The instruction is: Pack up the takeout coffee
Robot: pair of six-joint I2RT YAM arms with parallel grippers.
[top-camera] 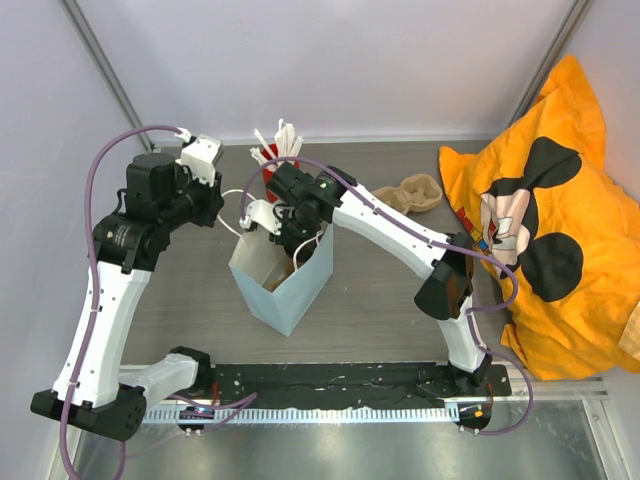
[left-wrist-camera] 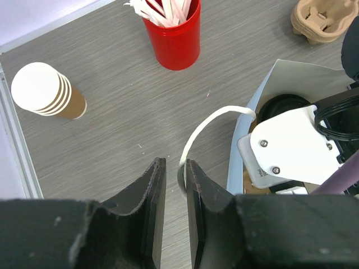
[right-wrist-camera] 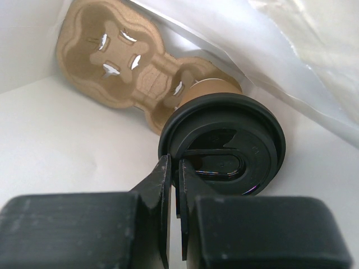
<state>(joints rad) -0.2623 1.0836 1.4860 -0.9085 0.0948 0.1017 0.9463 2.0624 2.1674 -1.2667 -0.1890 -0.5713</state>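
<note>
**What sits around me on the worktop, apart from the job itself**

A red cup (left-wrist-camera: 174,42) full of white sticks (left-wrist-camera: 162,10) stands by the far edge, left of the middle. A stack of brown paper cups (left-wrist-camera: 47,92), white on top, stands nearer the left edge and well apart from the red cup. A moulded cardboard carrier (top-camera: 418,193) lies at the far edge, right of the middle. Just beyond it an orange cartoon-mouse cushion (top-camera: 545,220) covers the right edge. A pale paper bag (top-camera: 290,290) stands open mid-worktop (top-camera: 380,300), its white handle (left-wrist-camera: 207,120) looped out to my left. A second cardboard carrier (right-wrist-camera: 118,50) lies inside the bag.
</note>
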